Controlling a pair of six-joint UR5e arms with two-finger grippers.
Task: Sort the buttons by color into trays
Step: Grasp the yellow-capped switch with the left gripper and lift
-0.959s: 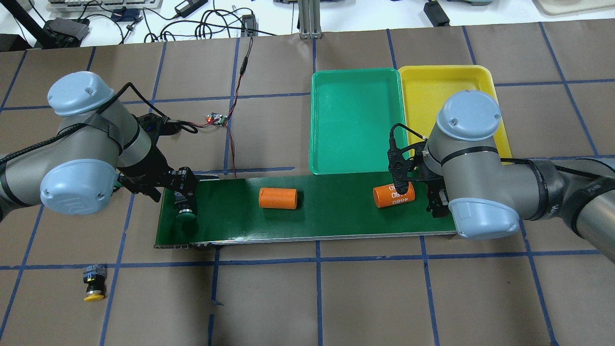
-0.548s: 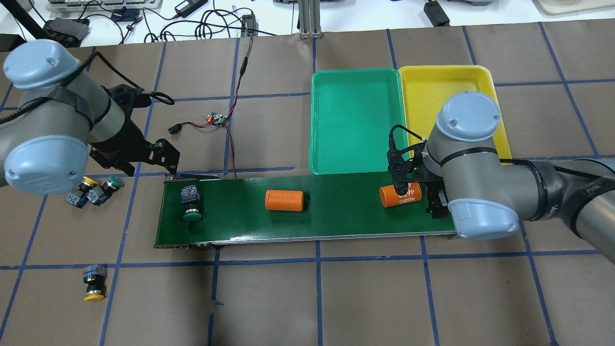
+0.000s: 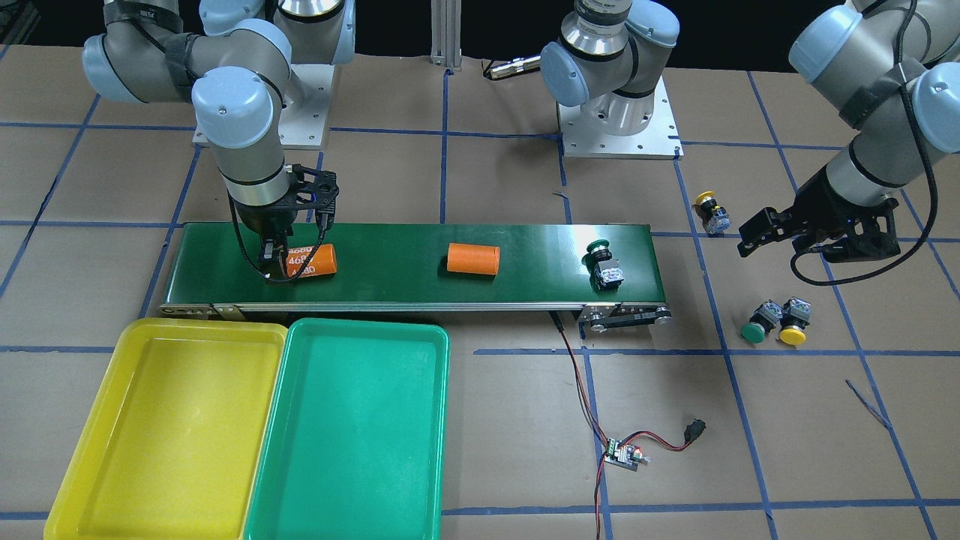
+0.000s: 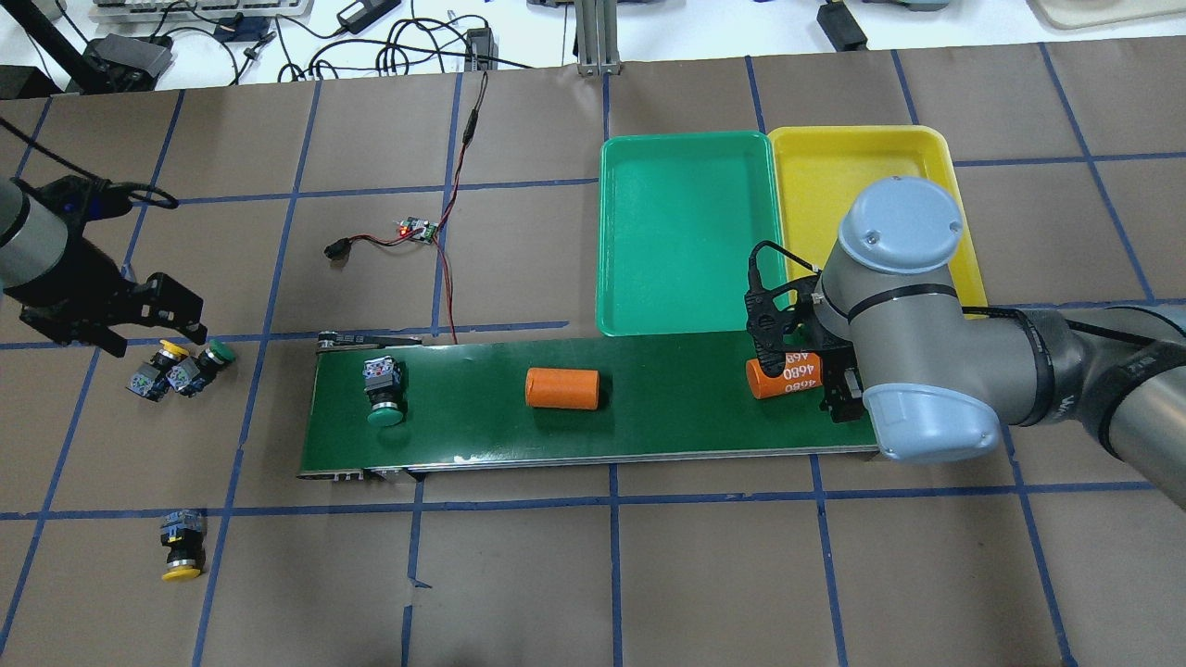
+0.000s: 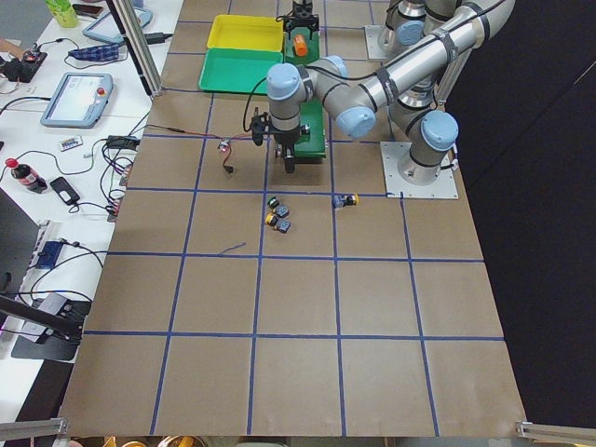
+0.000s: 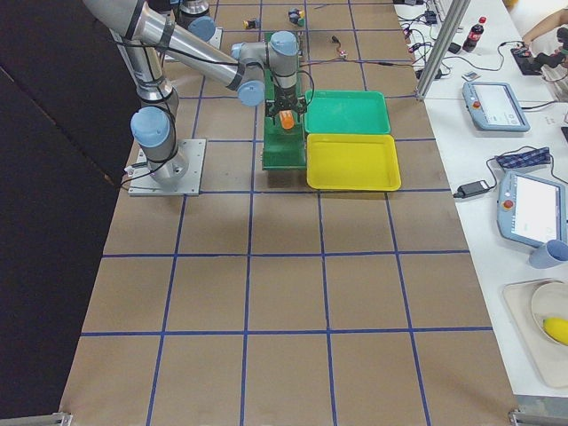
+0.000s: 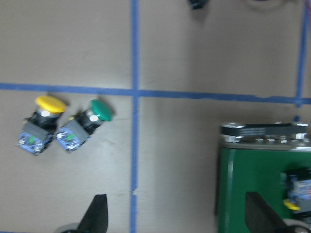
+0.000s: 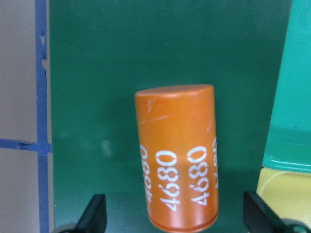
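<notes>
the left gripper is hanging wide open over the table, holding nothing. a yellow button and a green button are lying together near it. another green button is lying on the belt, and another yellow button is lying alone on the table. the right gripper is open too, standing around the orange can without touching it. the green tray and the yellow tray are sitting side by side by the belt.

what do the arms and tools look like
Both the left arm and right arm are grey tubes with pale blue rounded joint caps, a black cable looped along each. The left tool and right tool are black, each with two flat-tipped fingers.
</notes>
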